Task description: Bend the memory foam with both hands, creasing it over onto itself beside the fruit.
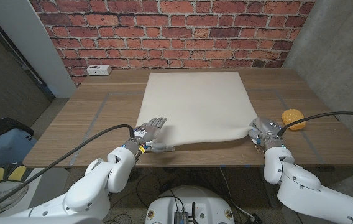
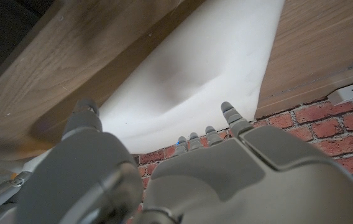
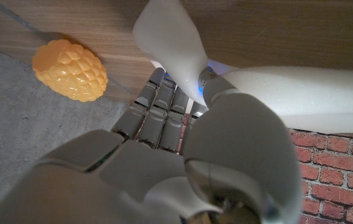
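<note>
Slippage is your main risk: your right hand (image 1: 265, 132) pinches only the near right corner of the memory foam (image 1: 192, 106), while your left hand (image 1: 146, 129) hovers with fingers spread above its near left corner, gripping nothing. Lift now and the sheet, flat mid-table, may twist. The orange fruit (image 1: 293, 119) lies just beside your right hand; a white power strip (image 1: 99, 70) sits well clear.

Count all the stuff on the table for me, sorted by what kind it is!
Foam: 1, the cream-white square memory foam sheet.
Fruit: 1, the bumpy orange-yellow fruit.
Power strips: 1, the white plastic power strip by the brick wall.
Robot hands: 2, the left hand and the right hand, both at the foam's near corners.
Total: 5.
</note>
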`<control>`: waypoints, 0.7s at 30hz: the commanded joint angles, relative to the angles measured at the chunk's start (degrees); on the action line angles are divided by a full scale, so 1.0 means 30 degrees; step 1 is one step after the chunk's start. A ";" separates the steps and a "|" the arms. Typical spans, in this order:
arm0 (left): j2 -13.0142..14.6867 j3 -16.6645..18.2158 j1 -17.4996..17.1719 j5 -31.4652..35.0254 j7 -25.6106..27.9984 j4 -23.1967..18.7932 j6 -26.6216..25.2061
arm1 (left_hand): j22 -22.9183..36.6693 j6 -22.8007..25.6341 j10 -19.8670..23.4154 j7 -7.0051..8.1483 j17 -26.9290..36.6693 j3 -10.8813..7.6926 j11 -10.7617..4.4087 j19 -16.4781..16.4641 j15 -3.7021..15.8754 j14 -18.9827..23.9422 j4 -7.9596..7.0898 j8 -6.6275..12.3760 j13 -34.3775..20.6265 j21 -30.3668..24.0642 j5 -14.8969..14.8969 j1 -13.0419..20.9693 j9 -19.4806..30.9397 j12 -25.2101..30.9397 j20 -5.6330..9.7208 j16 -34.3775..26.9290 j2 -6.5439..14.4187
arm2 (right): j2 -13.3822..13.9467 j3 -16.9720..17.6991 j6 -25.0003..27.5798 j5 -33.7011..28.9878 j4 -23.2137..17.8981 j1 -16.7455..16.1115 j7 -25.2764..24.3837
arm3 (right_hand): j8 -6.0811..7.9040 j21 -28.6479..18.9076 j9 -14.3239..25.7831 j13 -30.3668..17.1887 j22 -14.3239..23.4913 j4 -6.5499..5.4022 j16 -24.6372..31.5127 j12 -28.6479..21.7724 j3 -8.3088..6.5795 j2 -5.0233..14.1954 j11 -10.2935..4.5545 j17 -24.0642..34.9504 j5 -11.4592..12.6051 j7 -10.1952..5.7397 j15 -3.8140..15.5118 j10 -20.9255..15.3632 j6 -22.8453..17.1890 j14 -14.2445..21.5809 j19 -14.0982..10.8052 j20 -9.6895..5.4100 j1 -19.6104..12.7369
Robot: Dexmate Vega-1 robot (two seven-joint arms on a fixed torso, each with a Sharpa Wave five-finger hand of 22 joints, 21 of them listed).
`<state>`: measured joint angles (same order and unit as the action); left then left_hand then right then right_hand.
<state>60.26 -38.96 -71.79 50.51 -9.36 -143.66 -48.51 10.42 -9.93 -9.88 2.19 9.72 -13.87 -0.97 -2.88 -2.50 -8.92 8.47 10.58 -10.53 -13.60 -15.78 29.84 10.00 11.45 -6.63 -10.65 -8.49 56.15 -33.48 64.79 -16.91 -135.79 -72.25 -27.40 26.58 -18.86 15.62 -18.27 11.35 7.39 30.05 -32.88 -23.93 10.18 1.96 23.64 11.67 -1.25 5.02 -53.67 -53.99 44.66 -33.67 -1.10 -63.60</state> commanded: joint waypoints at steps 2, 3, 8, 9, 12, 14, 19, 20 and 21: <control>-0.0933 -0.0740 0.0510 0.3515 -0.3431 0.0331 -0.0471 | 0.0069 -0.3769 -0.1989 0.0476 0.0135 -0.0026 0.0393 0.0666 -0.0706 -0.0707 0.0228 -0.0155 -0.0094 0.0424 -0.0457 0.1150 0.0106 -0.0211 -0.0530 0.0227 0.0118 | -0.1403 0.3641 -0.3240 0.2681 0.0230 -0.2546 -0.2566 | 0.0361 -0.0159 0.0328 -0.0232 0.0013 0.0190 -0.0221 -0.0414 -0.0375 -0.0276 0.0309 -0.0033 0.0089 0.1188 0.1101 -0.0608 -0.1590 0.0451 -0.0042 0.0308 -0.0208; -0.1096 -0.0840 0.0547 0.3999 -0.3747 0.0430 -0.0519 | 0.0074 -0.3989 -0.2179 0.0561 0.0141 -0.0037 0.0416 0.0793 -0.0842 -0.0923 0.0232 -0.0164 -0.0100 0.0487 -0.0523 0.1372 0.0109 -0.0235 -0.0540 0.0254 0.0190 | -0.1581 0.3875 -0.3517 0.2823 0.0299 -0.2702 -0.2747 | 0.0444 -0.0167 0.0370 -0.0270 0.0014 0.0206 -0.0246 -0.0466 -0.0425 -0.0314 0.0354 -0.0047 0.0085 0.1225 0.1097 -0.0647 -0.1718 0.0566 -0.0030 0.0328 -0.0178; -0.2063 -0.1231 0.0682 0.6914 -0.5437 0.1181 -0.0478 | 0.0087 -0.4681 -0.2672 0.0736 0.0153 -0.0289 0.0275 0.1032 -0.0688 -0.1332 0.0197 -0.0140 -0.0112 0.0591 -0.0677 0.2160 0.0119 -0.0246 -0.0142 0.0232 0.0783 | -0.1997 0.4587 -0.4983 0.3211 0.0740 -0.3236 -0.3338 | 0.0559 -0.0190 0.0500 -0.0391 0.0014 0.0244 -0.0412 -0.0608 -0.0600 -0.0389 0.0490 -0.0082 0.0080 0.1288 0.1015 -0.0716 -0.1753 0.0694 0.0023 0.0406 -0.0082; -0.2254 -0.1144 0.0625 0.7201 -0.5634 0.1308 -0.0386 | 0.0091 -0.4922 -0.2886 0.0677 0.0143 -0.0606 -0.0014 0.1074 -0.0346 -0.1653 0.0174 -0.0033 -0.0113 0.0607 -0.0717 0.2881 0.0127 -0.0187 0.0536 0.0216 0.1428 | -0.1939 0.4517 -0.4903 0.3141 0.0741 -0.3182 -0.3330 | 0.0553 -0.0179 0.0519 -0.0409 0.0013 0.0243 -0.0447 -0.0613 -0.0627 -0.0391 0.0464 -0.0085 0.0081 0.1347 0.0998 -0.0686 -0.1705 0.0687 0.0065 0.0421 -0.0064; -0.2953 -0.1169 0.0493 0.9194 -0.6351 0.1909 -0.0184 | 0.0084 -0.5256 -0.3216 0.0419 0.0097 -0.1348 -0.0586 0.0783 0.0355 -0.2001 0.0181 0.0095 -0.0105 0.0493 -0.0542 0.4393 0.0130 -0.0077 0.1972 0.0150 0.2902 | -0.1900 0.4739 -0.5240 0.3234 0.0752 -0.3348 -0.3376 | 0.0577 -0.0164 0.0571 -0.0457 0.0007 0.0271 -0.0535 -0.0657 -0.0717 -0.0416 0.0509 -0.0104 0.0082 0.1346 0.0978 -0.0679 -0.1670 0.0707 0.0138 0.0401 -0.0040; -0.3565 -0.1017 0.0240 1.0332 -0.6495 0.2362 -0.0105 | 0.0061 -0.5363 -0.3148 0.0214 0.0056 -0.2021 -0.0758 0.0372 0.0791 -0.1822 0.0274 0.0156 -0.0097 0.0382 -0.0166 0.5546 0.0133 0.0022 0.2457 0.0087 0.4125 | -0.1898 0.4944 -0.5559 0.3295 0.0811 -0.3516 -0.3469 | 0.0616 -0.0144 0.0606 -0.0489 0.0002 0.0290 -0.0589 -0.0689 -0.0772 -0.0442 0.0508 -0.0115 0.0082 0.1347 0.0984 -0.0681 -0.1702 0.0734 0.0209 0.0373 -0.0016; -0.5091 -0.0660 -0.0617 1.3603 -0.5440 0.3765 0.0211 | 0.0006 -0.3486 -0.0889 0.0125 -0.0022 -0.4647 -0.1152 -0.1742 0.1776 0.0353 0.0816 0.0644 -0.0056 -0.0017 0.0943 1.0639 0.0129 0.0651 0.2894 -0.0101 0.6176 | -0.1648 0.5197 -0.5728 0.3207 0.0697 -0.3777 -0.3477 | 0.0692 -0.0135 0.0699 -0.0573 -0.0011 0.0292 -0.0670 -0.0756 -0.0869 -0.0462 0.0485 -0.0046 0.0063 0.1352 0.1014 -0.0640 -0.1724 0.0739 0.0288 0.0358 0.0081; -0.5433 -0.0566 -0.0855 1.4106 -0.4705 0.4120 0.0200 | 0.0063 -0.2823 0.0065 0.0096 -0.0017 -0.5321 -0.1141 -0.1816 0.1869 0.0844 0.0836 0.0730 -0.0046 0.0008 0.0743 1.1971 0.0129 0.0866 0.2752 -0.0066 0.6325 | -0.1669 0.5242 -0.5703 0.3167 0.0676 -0.3844 -0.3553 | 0.0702 -0.0130 0.0710 -0.0583 -0.0013 0.0303 -0.0664 -0.0762 -0.0876 -0.0461 0.0454 -0.0014 0.0059 0.1356 0.1017 -0.0627 -0.1727 0.0727 0.0307 0.0361 0.0079; -0.5791 -0.0455 -0.1120 1.4435 -0.3718 0.4481 0.0121 | 0.0153 -0.1697 0.1276 0.0211 -0.0014 -0.6074 -0.1253 -0.2387 0.2205 0.2013 0.0875 0.0876 -0.0034 -0.0202 0.0482 1.3732 0.0127 0.1112 0.2798 -0.0147 0.6240 | -0.1702 0.5325 -0.5657 0.3180 0.0639 -0.3920 -0.3586 | 0.0712 -0.0114 0.0720 -0.0592 -0.0015 0.0299 -0.0665 -0.0775 -0.0882 -0.0456 0.0473 0.0005 0.0055 0.1332 0.1022 -0.0637 -0.1732 0.0721 0.0352 0.0358 0.0090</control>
<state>51.43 -41.72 -71.21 73.93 -24.78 -137.75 -49.16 10.42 -9.84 -9.71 3.04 9.59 -27.79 -4.09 -7.39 2.03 -7.53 10.78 12.38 -10.52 -13.37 -13.29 61.91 10.29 13.37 1.84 -10.65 9.72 51.20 -20.92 50.54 -8.11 -133.93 -81.20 -36.71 28.19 -19.08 15.65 -18.82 11.18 8.37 28.16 -34.79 -26.03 9.16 1.86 23.27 11.72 -1.24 5.41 -54.17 -53.98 46.28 -32.81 -0.08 -63.34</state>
